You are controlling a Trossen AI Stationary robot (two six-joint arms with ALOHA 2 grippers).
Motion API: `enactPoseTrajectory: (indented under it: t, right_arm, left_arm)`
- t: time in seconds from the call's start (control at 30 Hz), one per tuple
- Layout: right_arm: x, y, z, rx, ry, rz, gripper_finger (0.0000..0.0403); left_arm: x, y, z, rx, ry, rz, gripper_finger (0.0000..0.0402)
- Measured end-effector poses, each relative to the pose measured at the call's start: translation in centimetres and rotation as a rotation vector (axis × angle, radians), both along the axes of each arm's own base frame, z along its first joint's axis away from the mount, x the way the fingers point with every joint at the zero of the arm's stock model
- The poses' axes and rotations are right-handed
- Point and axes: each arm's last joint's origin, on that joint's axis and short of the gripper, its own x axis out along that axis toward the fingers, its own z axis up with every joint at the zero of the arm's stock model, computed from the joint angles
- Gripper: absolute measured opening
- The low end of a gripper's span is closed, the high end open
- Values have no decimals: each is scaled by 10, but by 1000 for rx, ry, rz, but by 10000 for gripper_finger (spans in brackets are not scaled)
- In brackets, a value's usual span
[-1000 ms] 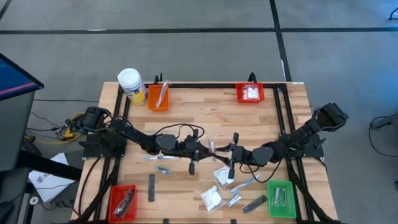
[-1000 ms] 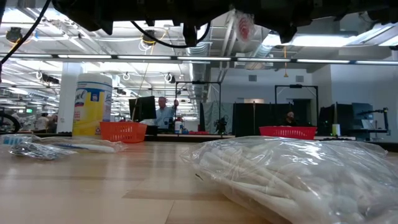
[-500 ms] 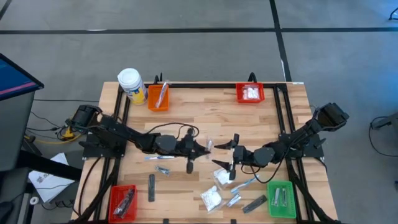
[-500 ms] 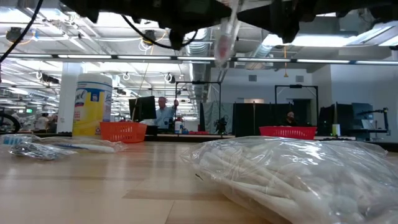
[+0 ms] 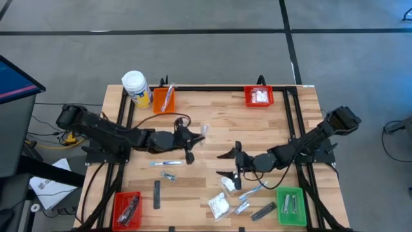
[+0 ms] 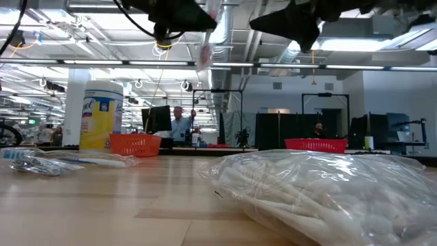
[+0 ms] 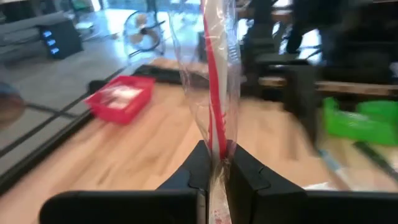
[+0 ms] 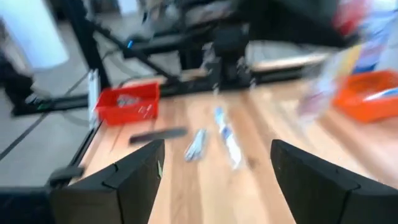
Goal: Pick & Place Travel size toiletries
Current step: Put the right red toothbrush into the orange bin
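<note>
Toothbrush [image 7: 214,118] in clear crinkly wrap hangs pinched in the left gripper [image 5: 192,136], left of centre in the high view, below the orange bin [image 5: 163,100]. The wrap looks light, soft and slippery, so a hold on the stiff handle should be safer than on loose film. Right gripper [image 5: 226,165] hovers wide and empty at lower centre, above the white packets [image 5: 219,205].

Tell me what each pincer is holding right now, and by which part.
The left pincer is shut on one end of a clear-wrapped toothbrush with a red handle. The right pincer is open and holds nothing.
</note>
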Motion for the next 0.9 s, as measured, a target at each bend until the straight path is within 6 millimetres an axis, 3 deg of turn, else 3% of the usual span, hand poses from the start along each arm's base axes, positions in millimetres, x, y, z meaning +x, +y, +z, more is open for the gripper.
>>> enactPoseTrajectory:
  t: [0.3, 0.57, 0.7, 0.9]
  right_arm:
    - [17, -11, 17, -53, 218, 57, 286]
    - [-9, -69, 40, -197, 643, -146, 286]
    - [-26, -99, 58, -156, 649, -310, 286]
    - [-48, -121, 92, -205, 509, -311, 286]
  left_arm:
    - [-10, 49, 2, -42, 75, 163, 14]
    - [-17, 101, -7, -92, 169, 296, 14]
    - [-23, 122, -9, -109, 184, 358, 14]
    - [-34, 149, -12, -147, 248, 450, 14]
